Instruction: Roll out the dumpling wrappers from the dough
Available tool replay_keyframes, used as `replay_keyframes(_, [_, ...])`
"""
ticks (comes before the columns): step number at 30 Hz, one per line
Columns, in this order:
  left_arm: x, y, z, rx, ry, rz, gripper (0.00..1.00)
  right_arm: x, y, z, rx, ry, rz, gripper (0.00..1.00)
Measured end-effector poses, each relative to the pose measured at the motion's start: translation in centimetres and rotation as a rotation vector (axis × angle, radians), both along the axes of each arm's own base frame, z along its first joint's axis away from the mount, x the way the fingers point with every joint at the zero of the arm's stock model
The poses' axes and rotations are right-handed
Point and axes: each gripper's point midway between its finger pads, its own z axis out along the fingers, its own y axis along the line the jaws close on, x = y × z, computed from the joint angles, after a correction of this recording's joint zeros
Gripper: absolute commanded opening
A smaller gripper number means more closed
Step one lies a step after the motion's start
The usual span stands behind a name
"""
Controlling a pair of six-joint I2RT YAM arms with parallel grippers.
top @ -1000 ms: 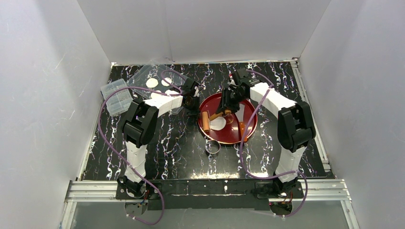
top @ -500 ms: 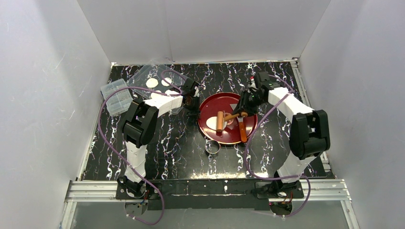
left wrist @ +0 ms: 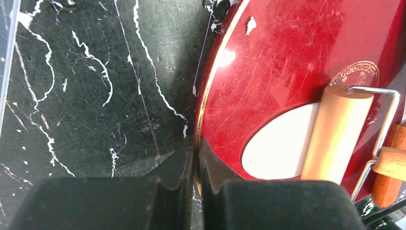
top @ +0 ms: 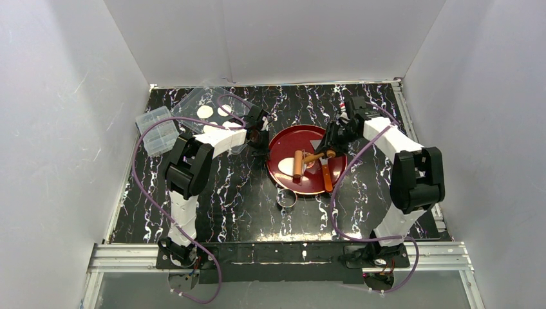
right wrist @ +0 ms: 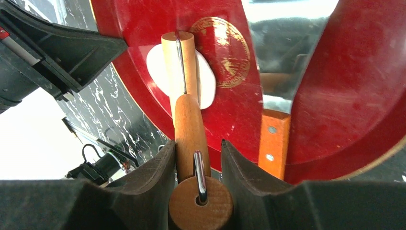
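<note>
1. The desk (top: 232,193) carries your red plate (top: 283,145).
2. Your left gripper (left wrist: 196,163) pinches its 9 o'clock rim, so it won't slide.
3. Your right gripper (right wrist: 197,146) grasps the rolling pin (right wrist: 179,62) to press.
4. The dough (right wrist: 207,81) lies under it, mid-plate.

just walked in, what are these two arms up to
The right gripper holds a wooden rolling pin by its handle, the roller resting on a flattened piece of dough on the red plate. The left gripper is pinched on the plate's rim. A scraper lies on the plate; four round wrappers sit in a clear tray.
</note>
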Motion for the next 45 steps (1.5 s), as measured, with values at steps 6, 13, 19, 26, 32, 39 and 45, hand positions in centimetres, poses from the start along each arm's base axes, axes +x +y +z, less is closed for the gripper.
replay_keyframes(6, [0.0,0.0,0.0,0.003,-0.004,-0.007,0.0,0.7,2.7,-0.1,0.029,0.017,0.05,0.01])
replay_keyframes(13, [0.0,0.0,-0.1,0.005,-0.018,-0.015,0.0,0.8,2.9,-0.2,0.021,0.014,0.072,0.01])
replay_keyframes(19, [0.0,0.0,0.0,0.005,-0.019,-0.016,0.0,0.1,0.4,-0.4,0.023,0.006,0.02,0.01])
replay_keyframes(26, [0.0,0.0,0.0,0.006,-0.019,-0.018,0.0,-0.6,-1.4,-0.3,0.016,-0.006,-0.018,0.01])
replay_keyframes(32, [-0.1,0.0,0.0,0.006,-0.017,-0.02,0.0,-0.1,-0.1,0.0,0.009,0.001,0.002,0.01])
replay_keyframes(39, [-0.1,0.0,0.0,0.006,-0.017,-0.019,0.0,-0.1,0.5,0.0,-0.012,-0.009,0.015,0.01])
replay_keyframes(45, [-0.1,-0.1,0.0,0.005,-0.016,-0.02,0.0,-1.2,-2.6,-0.2,-0.008,-0.008,-0.056,0.01])
